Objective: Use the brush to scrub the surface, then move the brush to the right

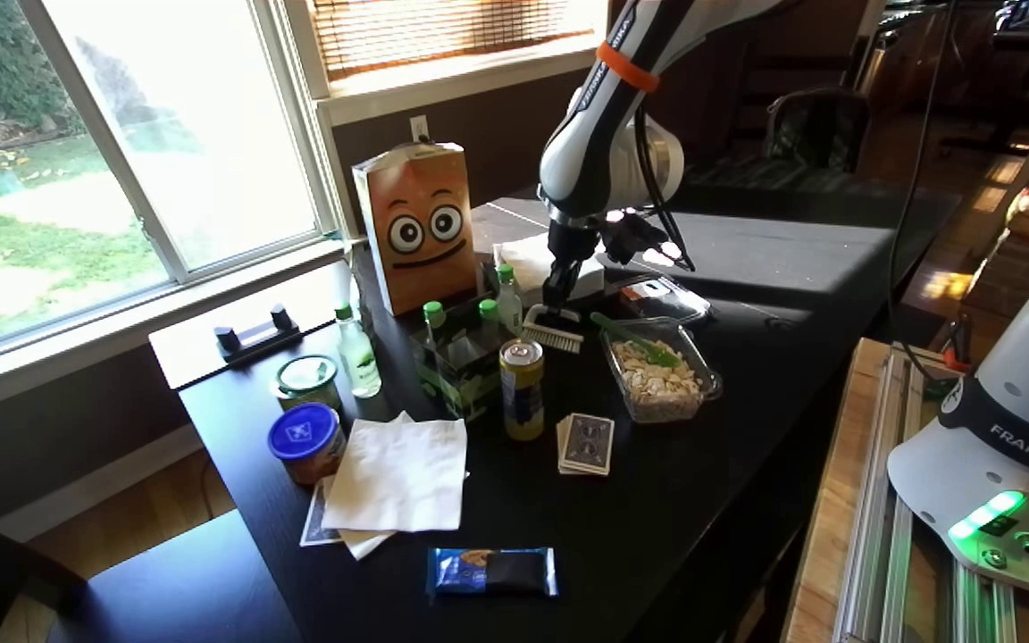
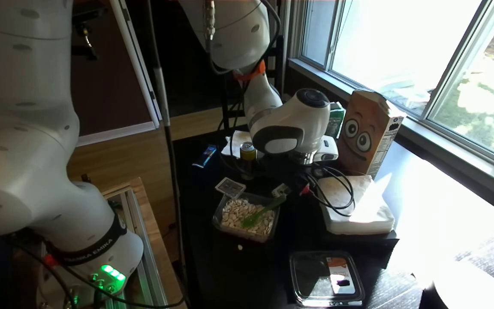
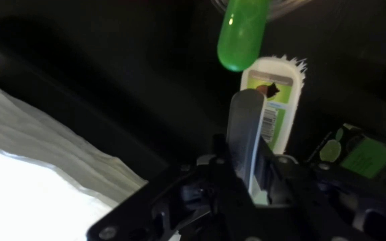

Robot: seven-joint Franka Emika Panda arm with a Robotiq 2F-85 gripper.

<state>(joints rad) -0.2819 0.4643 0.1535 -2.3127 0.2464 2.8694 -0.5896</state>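
Note:
The brush (image 1: pixel 554 337) has a white body, pale bristles and a grey handle. It sits low over the glossy black tabletop (image 1: pixel 657 500), between the bottle carrier and the seed tub; I cannot tell if its bristles touch the surface. In the wrist view the brush (image 3: pixel 278 100) shows a green label with a barcode. My gripper (image 3: pixel 241 139) has a finger on each side of the handle, close against it. In an exterior view the gripper (image 1: pixel 557 293) points down at the handle. Part of the brush (image 2: pixel 280 191) shows near the tub; the jaws there are dark and hidden.
A clear tub of seeds (image 1: pixel 657 388) with a green spoon (image 2: pixel 257 216) stands beside the brush. A yellow can (image 1: pixel 523 397), bottle carrier (image 1: pixel 470 375), card deck (image 1: pixel 588 444), clear lid (image 2: pixel 311 274), napkin stack (image 2: pixel 358 223) and orange face box (image 1: pixel 421 228) stand around.

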